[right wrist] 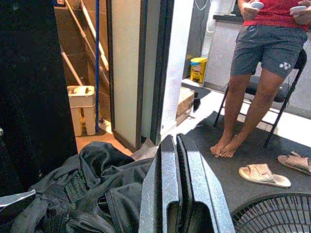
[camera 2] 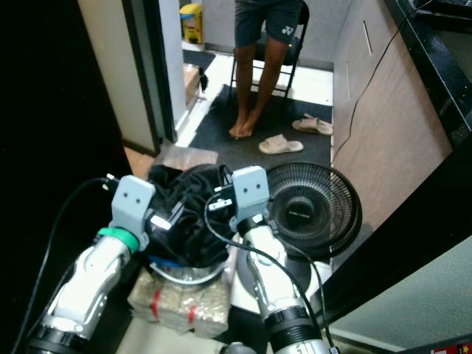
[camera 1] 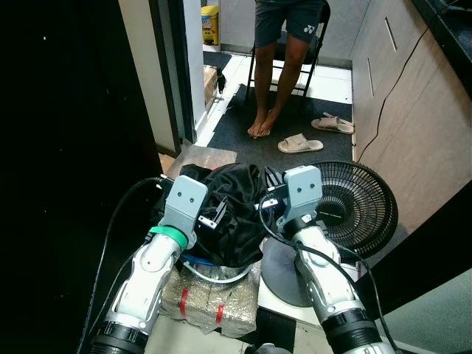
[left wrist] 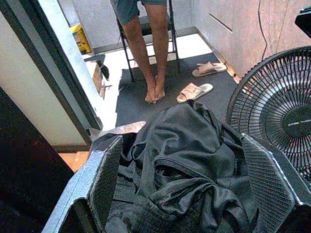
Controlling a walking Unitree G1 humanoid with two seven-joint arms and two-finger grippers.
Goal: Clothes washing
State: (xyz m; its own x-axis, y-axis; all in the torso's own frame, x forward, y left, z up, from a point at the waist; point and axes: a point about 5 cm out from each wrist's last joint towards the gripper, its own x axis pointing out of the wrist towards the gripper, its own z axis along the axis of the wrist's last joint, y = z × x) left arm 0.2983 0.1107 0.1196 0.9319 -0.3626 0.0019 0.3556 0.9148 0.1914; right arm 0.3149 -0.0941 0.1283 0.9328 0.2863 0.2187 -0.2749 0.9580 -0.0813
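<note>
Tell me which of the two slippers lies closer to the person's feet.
The slipper nearer the robot, angled on the dark mat just beside the person's bare feet. The other slipper lies farther out, toward the wooden cabinet.

A dark mat (camera 1: 295, 118) covers the floor beside pale tiles (camera 1: 335, 74). A person stands barefoot (camera 1: 259, 129) in front of a black folding chair (camera 1: 313, 51), 2 beige slippers (camera 1: 300, 142) nearby. A black floor fan (camera 1: 354, 210) stands by brown cabinet panels (camera 1: 402, 110). A yellow container (camera 1: 211, 22) stands beyond the doorway.
</note>
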